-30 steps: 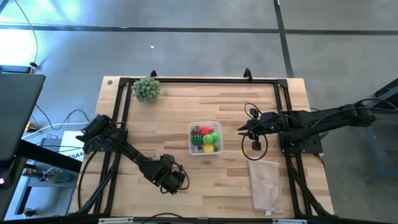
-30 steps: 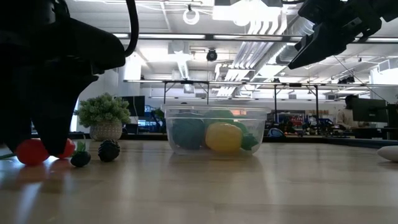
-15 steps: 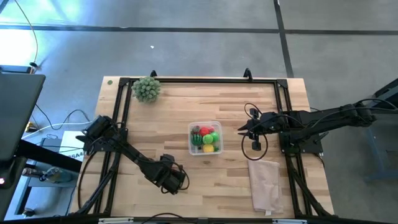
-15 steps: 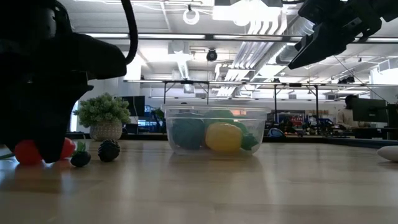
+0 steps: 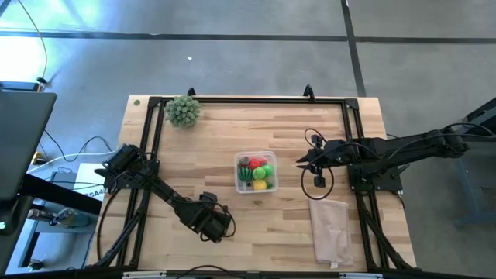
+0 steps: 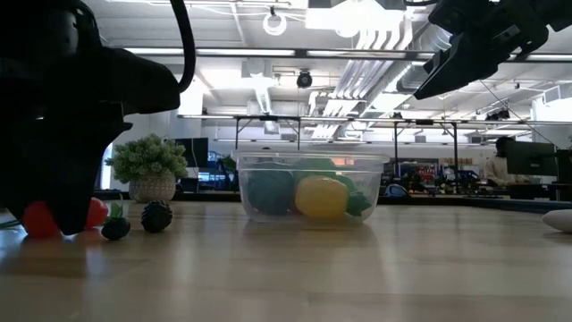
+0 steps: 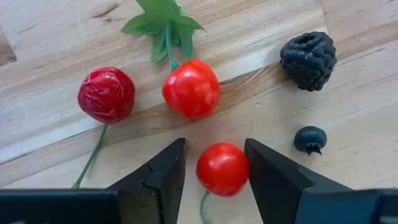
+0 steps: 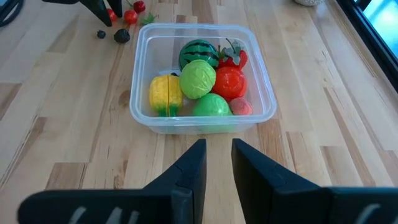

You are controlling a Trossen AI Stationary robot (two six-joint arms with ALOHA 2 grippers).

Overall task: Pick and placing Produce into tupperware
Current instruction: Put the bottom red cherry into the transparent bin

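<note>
Left wrist: pincer [image 7: 214,165] (parted) astride cherry [image 7: 222,168]

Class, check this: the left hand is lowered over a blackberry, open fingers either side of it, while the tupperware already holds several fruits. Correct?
Not quite. The left wrist view shows the left hand straddling a red cherry; the blackberry lies apart. The tupperware does hold several fruits.

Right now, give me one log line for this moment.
left gripper: open around cherry | right gripper: mostly closed, waiting by tub | tub: partly filled
</note>
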